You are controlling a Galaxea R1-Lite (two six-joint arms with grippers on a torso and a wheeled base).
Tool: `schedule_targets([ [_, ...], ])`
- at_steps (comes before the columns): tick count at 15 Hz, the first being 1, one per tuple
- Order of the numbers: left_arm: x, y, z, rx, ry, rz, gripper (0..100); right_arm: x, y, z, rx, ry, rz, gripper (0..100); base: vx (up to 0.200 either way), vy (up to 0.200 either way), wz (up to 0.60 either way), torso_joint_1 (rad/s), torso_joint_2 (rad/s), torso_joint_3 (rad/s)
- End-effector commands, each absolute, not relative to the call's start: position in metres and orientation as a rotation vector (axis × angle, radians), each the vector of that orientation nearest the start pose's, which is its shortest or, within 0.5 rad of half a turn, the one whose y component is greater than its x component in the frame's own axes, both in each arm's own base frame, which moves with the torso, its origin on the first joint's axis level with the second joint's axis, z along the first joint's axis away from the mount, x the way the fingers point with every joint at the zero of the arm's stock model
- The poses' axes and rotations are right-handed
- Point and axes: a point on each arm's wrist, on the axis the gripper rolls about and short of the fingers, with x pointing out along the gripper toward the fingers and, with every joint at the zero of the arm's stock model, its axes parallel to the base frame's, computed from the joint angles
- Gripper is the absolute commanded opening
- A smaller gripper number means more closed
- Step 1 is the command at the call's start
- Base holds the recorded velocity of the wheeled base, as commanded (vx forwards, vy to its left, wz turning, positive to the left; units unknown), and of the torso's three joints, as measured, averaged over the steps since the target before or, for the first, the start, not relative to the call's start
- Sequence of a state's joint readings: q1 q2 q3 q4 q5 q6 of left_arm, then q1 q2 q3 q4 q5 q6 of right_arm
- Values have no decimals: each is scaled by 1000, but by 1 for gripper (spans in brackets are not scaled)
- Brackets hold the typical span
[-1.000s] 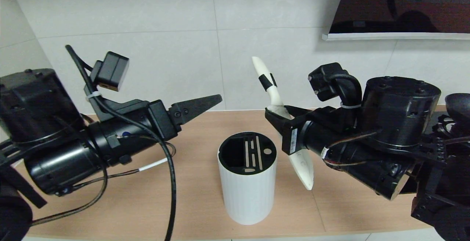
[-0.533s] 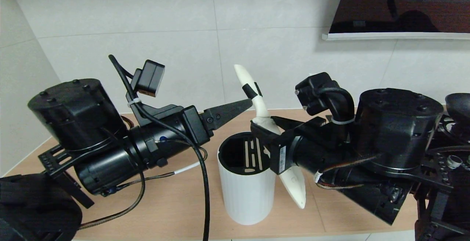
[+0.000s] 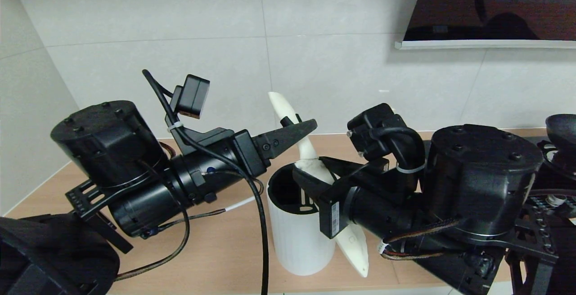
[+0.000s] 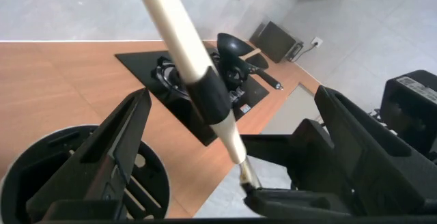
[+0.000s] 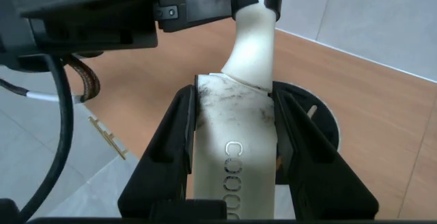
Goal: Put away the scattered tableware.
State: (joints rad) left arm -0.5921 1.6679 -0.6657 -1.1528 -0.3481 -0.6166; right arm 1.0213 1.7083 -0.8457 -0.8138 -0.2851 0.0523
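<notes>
Head view: the right gripper [image 3: 317, 173] clamps a white utensil [image 3: 355, 248], tilted just above the white holder [image 3: 297, 236] on the wooden table [image 3: 216, 250]. Left wrist view: the left gripper [image 4: 232, 115] is spread wide, its fingers either side of the utensil's handle without touching it. Right wrist view: the jaws pinch the utensil's broad part.

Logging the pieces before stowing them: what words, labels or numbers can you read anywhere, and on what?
On the white utensil, clamped in the right gripper: raised letters, cut off at the picture's edge, roughly 'COOO…'.
On the right gripper's housing: a sticker, too small to read.
No other text.
</notes>
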Motion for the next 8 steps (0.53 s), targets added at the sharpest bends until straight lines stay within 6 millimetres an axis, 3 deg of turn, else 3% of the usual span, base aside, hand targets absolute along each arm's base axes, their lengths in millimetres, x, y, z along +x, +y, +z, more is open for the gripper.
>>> schedule_targets([
  [1, 233, -169, 206, -587, 147, -965, 100, 166, 267, 207, 15, 64, 750, 0, 0, 0, 0, 0, 0, 0],
  [8, 232, -170, 207, -590, 135, -948, 100, 161, 268, 204, 10, 72, 762, 0, 0, 0, 0, 0, 0, 0],
])
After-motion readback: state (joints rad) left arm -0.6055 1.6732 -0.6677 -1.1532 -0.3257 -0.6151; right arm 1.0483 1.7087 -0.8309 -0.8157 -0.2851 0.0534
